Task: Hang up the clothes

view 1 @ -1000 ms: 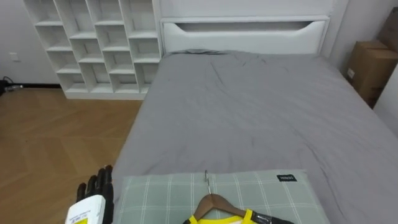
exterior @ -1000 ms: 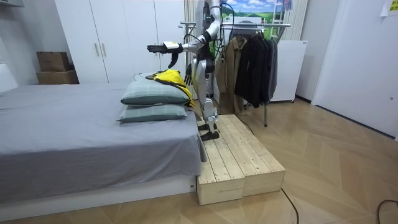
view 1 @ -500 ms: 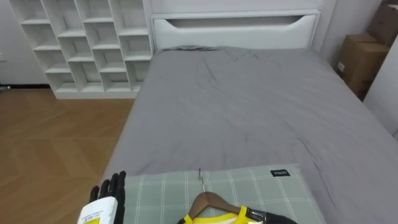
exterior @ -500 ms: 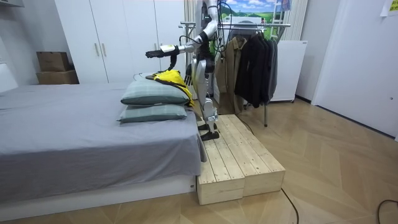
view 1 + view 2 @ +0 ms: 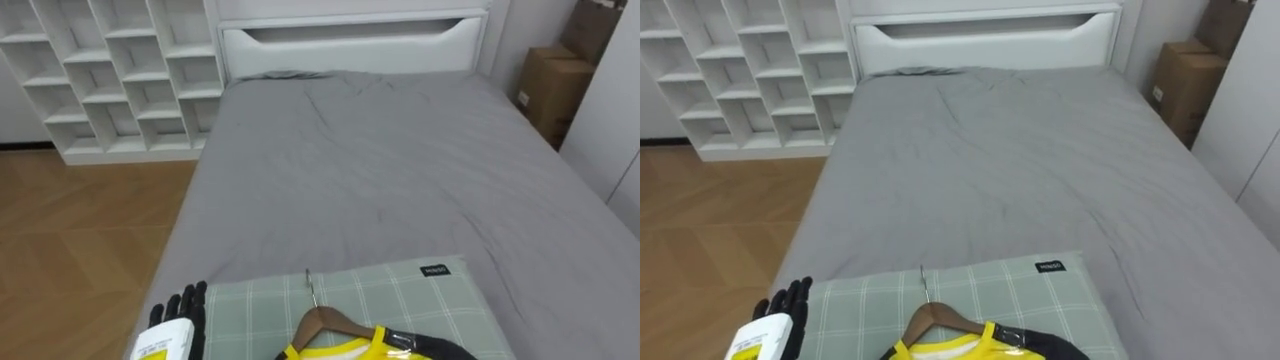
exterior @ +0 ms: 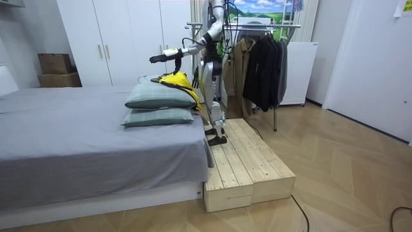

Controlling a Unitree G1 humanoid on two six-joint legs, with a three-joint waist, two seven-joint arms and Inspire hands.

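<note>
Left hand (image 5: pixel 178 322) is out at the lower left, dark fingers (image 5: pixel 190 300) straight and slightly spread, nothing in them. They hang just off the left edge of the green checked pillow (image 5: pixel 420 300), about over the bed's side. To the right of those fingers, clearly apart from them, a wooden hanger (image 5: pixel 335 322) lies on the pillow with its metal hook (image 5: pixel 311 288) pointing up the bed. The yellow garment (image 5: pixel 345 350) sits on it at the bottom edge.

Ahead, the grey bed (image 5: pixel 380 170) runs flat and open to the white headboard (image 5: pixel 350 45). Left of the bed lies a stretch of wood floor (image 5: pixel 70 230), then a white cubby shelf (image 5: pixel 110 70). At the far right stands a cardboard box (image 5: pixel 545 85).

In the room view the robot stands on a wooden platform (image 6: pixel 248 161) at the pillow end, arm held level above the stacked pillows. A clothes rack (image 6: pixel 261 58) with dark coats stands behind it.
</note>
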